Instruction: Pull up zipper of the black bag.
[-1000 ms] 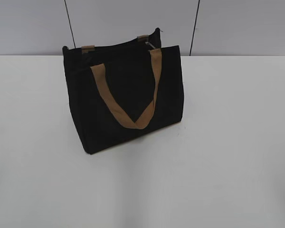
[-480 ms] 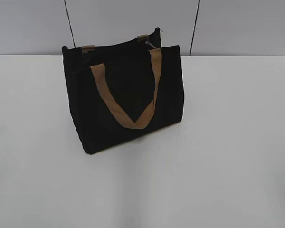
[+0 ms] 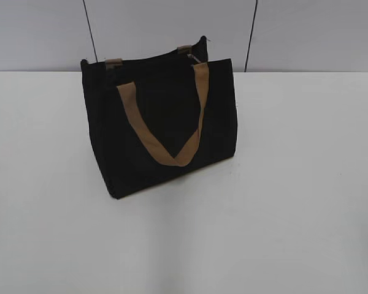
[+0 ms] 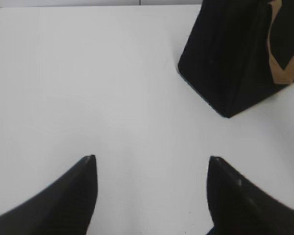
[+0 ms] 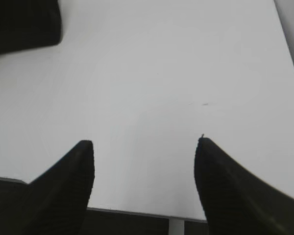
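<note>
Nothing moved, black bag (image 3: 162,122) unbranded, left claw (image 4: 152,161) apart, right claw (image 5: 143,143) apart

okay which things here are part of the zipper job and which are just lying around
For the job:
black bag
zipper pull, small, metallic, at the bag's top
left gripper, open
right gripper, open

Just there:
white table
brown handle, hanging down the bag's front

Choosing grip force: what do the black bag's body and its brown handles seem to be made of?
Black bag: likely matte woven fabric such as canvas; no shine, soft slumped edges. Brown handle: looks like flat matte webbing or fabric strap, drooping limply in a V. Weave is too blurred to confirm.
</note>
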You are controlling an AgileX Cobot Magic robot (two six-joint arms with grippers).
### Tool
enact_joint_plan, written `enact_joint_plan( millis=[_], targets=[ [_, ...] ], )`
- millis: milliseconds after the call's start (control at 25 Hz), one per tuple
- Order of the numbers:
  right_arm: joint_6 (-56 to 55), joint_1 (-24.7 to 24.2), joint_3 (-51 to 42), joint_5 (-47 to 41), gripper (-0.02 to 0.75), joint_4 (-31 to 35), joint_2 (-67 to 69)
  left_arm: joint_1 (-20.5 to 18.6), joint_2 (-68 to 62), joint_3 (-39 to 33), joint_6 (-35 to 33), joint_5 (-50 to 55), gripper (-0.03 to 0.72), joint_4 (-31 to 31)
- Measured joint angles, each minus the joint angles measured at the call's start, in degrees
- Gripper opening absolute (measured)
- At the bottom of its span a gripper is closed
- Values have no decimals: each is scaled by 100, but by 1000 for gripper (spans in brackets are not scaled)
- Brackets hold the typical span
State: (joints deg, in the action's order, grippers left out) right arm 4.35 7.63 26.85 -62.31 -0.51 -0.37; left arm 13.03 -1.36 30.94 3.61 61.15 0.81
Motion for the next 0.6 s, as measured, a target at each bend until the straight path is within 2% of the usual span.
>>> enact_joint_plan(
  millis=[160, 280, 600],
  targets=[
    [0, -564, 0, -12, 489, 14, -5, -519, 167, 0, 0, 1, 520, 0],
    [0, -804, 0, -14, 489, 8, -5, -809, 167, 0, 0, 1, 518, -7],
    [0, -849, 0, -14, 489, 8, -5, -919, 167, 0, 0, 1, 508, -7]
  ],
)
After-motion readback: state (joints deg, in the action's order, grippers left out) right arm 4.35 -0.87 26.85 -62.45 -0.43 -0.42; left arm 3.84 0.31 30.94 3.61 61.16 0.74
